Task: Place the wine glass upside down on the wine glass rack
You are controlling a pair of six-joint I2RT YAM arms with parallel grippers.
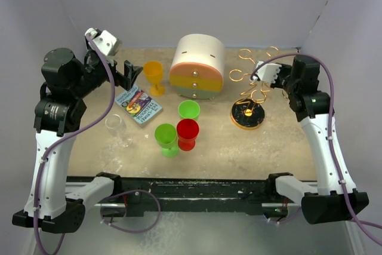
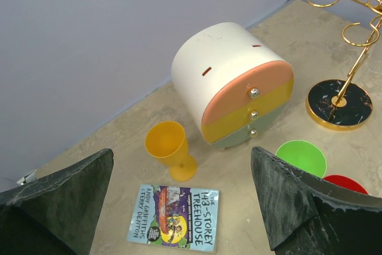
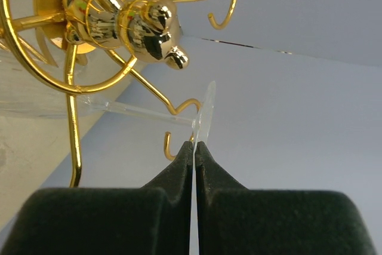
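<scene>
- The right gripper (image 3: 194,145) is clenching the thin clear foot of the wine glass (image 3: 206,104), its two dark fingers pressing together on the disc, which is showing edge-on
- The glass's stem is running away from the fingertips to the left, crossing the gold wires of the rack (image 3: 149,19)
- The bowl is showing only as a pale blur at the far left of the wrist view, so I cannot tell whether it is resting on a loop
- The rack's knob and loops are hanging just ahead of the right fingertips, above and to their left, and one curled arm is ending just beside the foot; I cannot tell whether they are touching
- From above, the right gripper is hovering among the rack's upper loops, with the round black-and-gold base sitting on the table just below it
- The left gripper (image 1: 134,74) is hanging released, its fingers spread wide and gripping nothing
- Straight ahead of it, between the fingers, a yellow goblet (image 2: 170,147) is standing upright, and a book (image 2: 174,217) is lying flat nearer the fingers
- A drawer box (image 2: 233,82) is sitting farther ahead and to the right, and a green cup (image 2: 301,156) and a red cup (image 2: 346,183) are showing just beyond the right finger
- A spare clear glass (image 1: 116,125) is on the table behind the left gripper, toward its arm's base and well apart from the rack; whether it is upright I cannot tell
</scene>
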